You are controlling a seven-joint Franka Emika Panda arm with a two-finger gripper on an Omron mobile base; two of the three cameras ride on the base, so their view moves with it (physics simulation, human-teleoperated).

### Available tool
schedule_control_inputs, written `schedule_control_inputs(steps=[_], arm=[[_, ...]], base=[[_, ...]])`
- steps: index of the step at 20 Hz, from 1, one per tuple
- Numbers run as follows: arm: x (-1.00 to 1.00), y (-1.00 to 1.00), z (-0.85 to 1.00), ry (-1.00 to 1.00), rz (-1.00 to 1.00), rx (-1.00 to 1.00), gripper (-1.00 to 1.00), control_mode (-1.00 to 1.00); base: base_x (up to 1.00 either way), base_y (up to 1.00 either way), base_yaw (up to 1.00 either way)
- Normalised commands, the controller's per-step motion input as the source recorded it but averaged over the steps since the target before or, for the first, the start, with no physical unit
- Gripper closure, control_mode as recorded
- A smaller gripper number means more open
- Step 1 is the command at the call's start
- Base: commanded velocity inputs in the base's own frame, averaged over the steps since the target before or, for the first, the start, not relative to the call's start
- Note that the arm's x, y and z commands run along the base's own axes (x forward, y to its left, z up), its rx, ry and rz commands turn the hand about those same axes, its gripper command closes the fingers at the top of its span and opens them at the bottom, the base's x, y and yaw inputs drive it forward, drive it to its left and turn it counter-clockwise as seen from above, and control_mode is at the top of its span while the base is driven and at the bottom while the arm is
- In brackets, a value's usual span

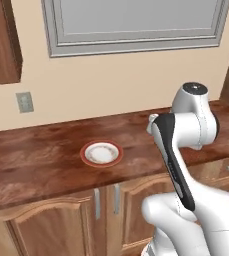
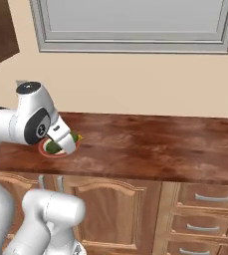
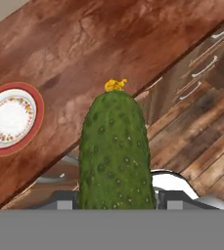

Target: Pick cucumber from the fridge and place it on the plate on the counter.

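our hand (image 2: 68, 142) was clamped on the cucumber (image 3: 114, 151) near its base, a stiff, light, bumpy thing, the plate (image 1: 101, 153) lying empty on the surface (image 1: 41, 160).

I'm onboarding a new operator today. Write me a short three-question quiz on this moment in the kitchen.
1. True or false: the cucumber already lies on the plate.
2. What is the gripper doing? A) hanging open B) shut on the cucumber C) pulling a drawer handle
3. What does the plate rest on?

Key
1. False: it is in the gripper, and the plate's white middle is bare in the left base view.
2. B
3. The wooden counter, below the window.
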Motion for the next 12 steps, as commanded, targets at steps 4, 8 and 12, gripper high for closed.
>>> schedule_control_inputs(steps=[4, 8, 12], arm=[[0.0, 0.0, 0.0, 0.0, 0.0, 0.0, 1.0, 1.0], [0.0, 0.0, 0.0, 0.0, 0.0, 0.0, 1.0, 1.0], [0.11, 0.02, -0.02, -0.02, 0.0, 0.0, 1.0, -1.0]], base=[[0.37, 1.0, 0.02], [0.11, 0.61, 0.05], [0.0, 0.0, 0.0]])
